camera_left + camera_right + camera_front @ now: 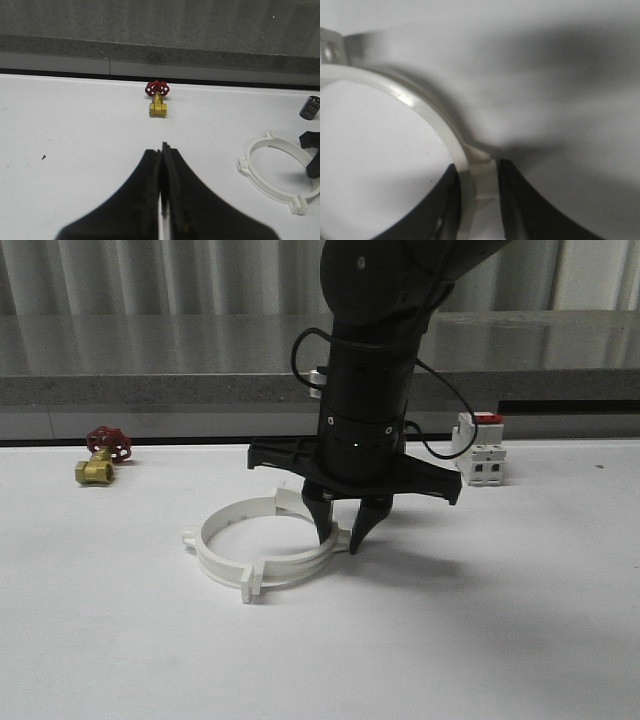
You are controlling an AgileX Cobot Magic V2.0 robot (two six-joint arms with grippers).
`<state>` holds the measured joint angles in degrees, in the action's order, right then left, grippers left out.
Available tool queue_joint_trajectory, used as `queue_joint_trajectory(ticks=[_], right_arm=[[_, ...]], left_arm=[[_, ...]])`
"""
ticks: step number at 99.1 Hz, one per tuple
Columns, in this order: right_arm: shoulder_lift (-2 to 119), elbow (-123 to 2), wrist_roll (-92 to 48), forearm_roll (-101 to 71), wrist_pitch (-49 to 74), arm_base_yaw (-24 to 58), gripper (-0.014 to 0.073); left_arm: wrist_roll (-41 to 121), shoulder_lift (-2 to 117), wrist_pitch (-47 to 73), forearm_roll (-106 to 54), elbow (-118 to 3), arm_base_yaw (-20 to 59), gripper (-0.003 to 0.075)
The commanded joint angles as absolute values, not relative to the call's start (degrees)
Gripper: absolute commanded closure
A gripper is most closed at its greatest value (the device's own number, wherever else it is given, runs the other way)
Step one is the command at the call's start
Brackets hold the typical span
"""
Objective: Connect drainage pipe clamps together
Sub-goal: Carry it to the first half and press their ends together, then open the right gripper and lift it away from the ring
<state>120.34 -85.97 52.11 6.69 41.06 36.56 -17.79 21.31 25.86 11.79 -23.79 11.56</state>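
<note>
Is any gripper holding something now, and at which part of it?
The right gripper has its fingers on either side of the joined tabs on the white clamp ring, but is opening, not pinching them. The left gripper is shut on nothing.

Dim, even light throws a soft shadow right of the white ring [262, 550], which blurs close in the right wrist view.

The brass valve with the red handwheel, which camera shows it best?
The left wrist view: the brass valve sits centred and unobstructed beyond the closed left end effector. The front view shows it small at the table's far left edge. The right wrist view looks at the clamp ring.
</note>
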Motion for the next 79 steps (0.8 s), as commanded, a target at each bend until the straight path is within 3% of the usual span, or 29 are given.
queue_joint_trajectory(ticks=[1, 17, 47, 79], right_arm=[[117.67, -87.51, 52.03, 6.79, 40.1, 36.61, 0.0287], [117.67, -87.51, 51.89, 6.85, 41.32, 36.61, 0.0188], [117.67, -87.51, 51.67, 8.97, 43.35, 36.61, 0.0189], [114.56, -89.39, 42.02, 9.4, 42.89, 36.55, 0.0189]], left_arm=[[-17.73, 21.54, 21.9, 11.61, -25.29, 11.6, 0.0741], [-17.73, 21.54, 21.9, 11.61, -25.29, 11.6, 0.0741], [-17.73, 21.54, 21.9, 11.61, -25.29, 11.6, 0.0741], [-17.73, 21.54, 21.9, 11.61, -25.29, 11.6, 0.0741]])
